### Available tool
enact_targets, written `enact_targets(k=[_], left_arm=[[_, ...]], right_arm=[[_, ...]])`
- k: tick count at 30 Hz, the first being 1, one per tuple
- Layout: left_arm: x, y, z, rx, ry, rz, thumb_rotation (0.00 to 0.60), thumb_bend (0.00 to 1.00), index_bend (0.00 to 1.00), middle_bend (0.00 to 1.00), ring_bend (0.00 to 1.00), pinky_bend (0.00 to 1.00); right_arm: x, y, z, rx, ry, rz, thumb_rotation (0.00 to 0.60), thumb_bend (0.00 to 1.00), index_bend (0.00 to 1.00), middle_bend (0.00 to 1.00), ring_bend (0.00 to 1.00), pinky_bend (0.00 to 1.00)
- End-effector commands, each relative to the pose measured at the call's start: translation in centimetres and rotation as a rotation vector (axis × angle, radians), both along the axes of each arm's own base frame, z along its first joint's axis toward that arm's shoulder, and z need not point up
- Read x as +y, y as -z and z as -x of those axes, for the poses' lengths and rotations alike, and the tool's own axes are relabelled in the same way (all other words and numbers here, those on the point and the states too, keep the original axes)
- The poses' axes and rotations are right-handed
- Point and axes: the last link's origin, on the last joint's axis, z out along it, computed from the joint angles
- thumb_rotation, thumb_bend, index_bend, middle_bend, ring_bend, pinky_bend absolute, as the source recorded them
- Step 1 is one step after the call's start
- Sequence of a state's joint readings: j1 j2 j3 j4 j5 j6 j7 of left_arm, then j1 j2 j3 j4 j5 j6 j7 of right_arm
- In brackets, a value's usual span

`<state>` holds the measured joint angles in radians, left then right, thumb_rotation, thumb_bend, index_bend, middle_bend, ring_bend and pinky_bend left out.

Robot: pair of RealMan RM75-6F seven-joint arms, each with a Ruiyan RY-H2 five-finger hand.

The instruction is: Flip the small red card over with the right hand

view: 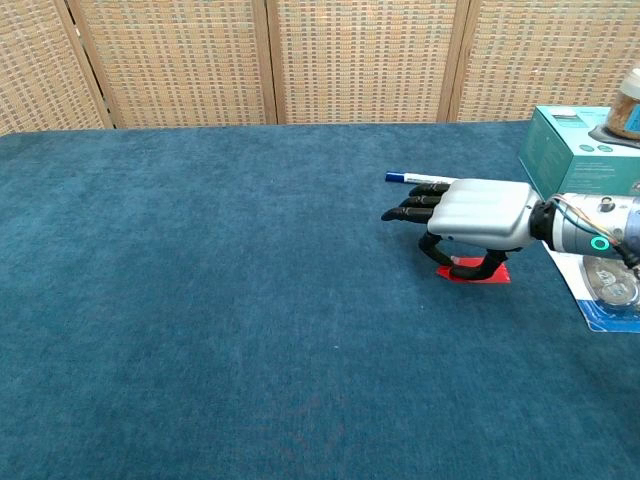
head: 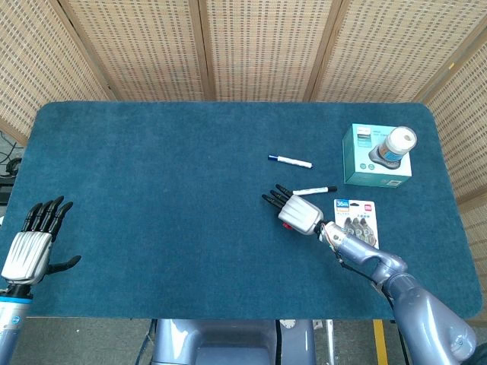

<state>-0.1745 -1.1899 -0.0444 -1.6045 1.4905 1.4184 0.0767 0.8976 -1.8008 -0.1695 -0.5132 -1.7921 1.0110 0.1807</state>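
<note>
The small red card (view: 480,276) lies on the blue table cloth just under my right hand (view: 475,212). In the head view only a sliver of the red card (head: 284,226) shows beneath my right hand (head: 299,213). The hand is palm down with most fingers stretched out to the left. Its thumb and one finger curl down and meet on top of the card. The card still looks nearly flat on the cloth. My left hand (head: 34,243) is held open above the table's near left corner, holding nothing.
A blue-capped pen (head: 290,161) and a black-capped pen (head: 314,189) lie just beyond the right hand. A blister pack (head: 358,220) lies beside its wrist. At the far right, a teal box (head: 373,156) carries a jar (head: 397,143).
</note>
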Motion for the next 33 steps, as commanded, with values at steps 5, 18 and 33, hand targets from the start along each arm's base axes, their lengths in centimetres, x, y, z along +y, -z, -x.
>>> enact_targets(k=[5,18,33], left_arm=[[0.0,0.0,0.0,0.000,0.000,0.000,0.600,0.02,0.00,0.00,0.00,0.00],[0.0,0.0,0.0,-0.002,0.004,0.002,0.600,0.02,0.00,0.00,0.00,0.00],[-0.2,0.2,-0.3,0.004,0.020,-0.001,0.600,0.02,0.00,0.00,0.00,0.00]], right_arm=[[0.0,-0.3,0.1,-0.003,-0.007,0.007,0.600,0.68,0.69,0.01,0.00,0.00],[0.6,-3.3,2.7,0.019,-0.003,0.030,0.600,0.68,0.69,0.01,0.00,0.00],[3.3,-10.0,8.3,0.047,0.015,0.105,0.600,0.69,0.69,0.01,0.00,0.00]])
